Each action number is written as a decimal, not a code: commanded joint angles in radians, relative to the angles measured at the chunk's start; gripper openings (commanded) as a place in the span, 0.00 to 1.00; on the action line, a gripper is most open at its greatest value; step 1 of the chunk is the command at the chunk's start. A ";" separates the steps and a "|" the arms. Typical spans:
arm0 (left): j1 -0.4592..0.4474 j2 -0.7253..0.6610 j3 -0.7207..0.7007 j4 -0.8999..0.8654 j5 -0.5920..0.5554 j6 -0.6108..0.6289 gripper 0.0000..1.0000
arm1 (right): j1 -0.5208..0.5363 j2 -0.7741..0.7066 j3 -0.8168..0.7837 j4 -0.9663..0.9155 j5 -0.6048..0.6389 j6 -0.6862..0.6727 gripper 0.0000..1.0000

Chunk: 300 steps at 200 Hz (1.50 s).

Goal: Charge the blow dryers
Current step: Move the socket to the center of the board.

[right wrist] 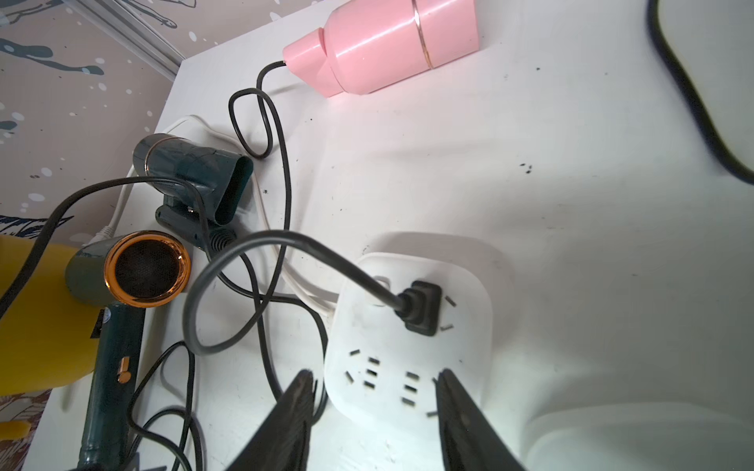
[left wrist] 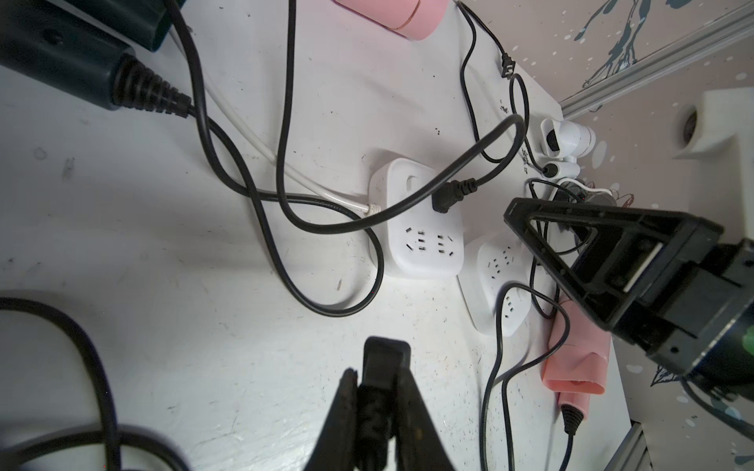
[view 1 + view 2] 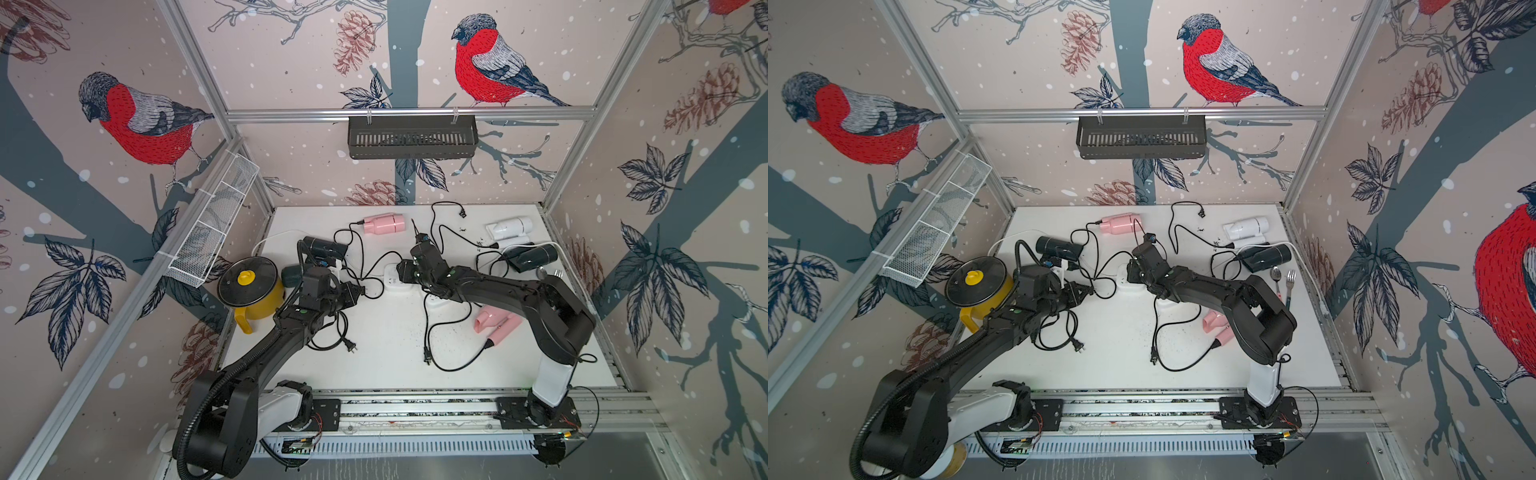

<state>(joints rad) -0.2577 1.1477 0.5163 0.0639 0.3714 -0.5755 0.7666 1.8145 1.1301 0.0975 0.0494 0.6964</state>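
Observation:
Several blow dryers lie on the white table: a pink one (image 3: 384,224), a white one (image 3: 509,228), a black one (image 3: 532,255), another black one (image 3: 326,247), a dark green one with a copper nozzle (image 1: 147,269) and a second pink one (image 3: 496,324). My left gripper (image 2: 381,379) is shut on a black plug (image 2: 385,359), held well above the table short of the white power strip (image 2: 420,228). My right gripper (image 1: 375,373) hangs open over that power strip (image 1: 408,354). Nothing sits between its fingers. One black plug (image 1: 422,306) sits in a socket of the strip.
A second white power strip (image 2: 502,285) lies beside the first. A yellow pot with a black lid (image 3: 253,291) stands at the left. Loose black cords cross the table's middle, with free plugs (image 3: 351,347) near the front. A spoon (image 3: 1276,274) and fork (image 3: 1291,278) lie at the right.

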 commanded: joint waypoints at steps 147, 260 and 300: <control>-0.191 0.052 0.053 0.063 -0.113 0.039 0.13 | -0.250 0.259 0.111 0.135 -0.421 -0.138 0.31; -0.196 0.077 0.115 -0.016 -0.166 0.112 0.13 | -0.166 0.286 0.182 -0.056 -0.397 -0.192 0.22; -0.207 0.093 0.149 -0.067 -0.197 0.205 0.13 | -0.152 0.252 0.138 -0.034 -0.470 -0.167 0.22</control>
<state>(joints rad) -0.4599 1.2331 0.6468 0.0360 0.2058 -0.4519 0.6079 2.0842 1.2869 0.1032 -0.3721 0.5240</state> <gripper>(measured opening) 0.165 0.219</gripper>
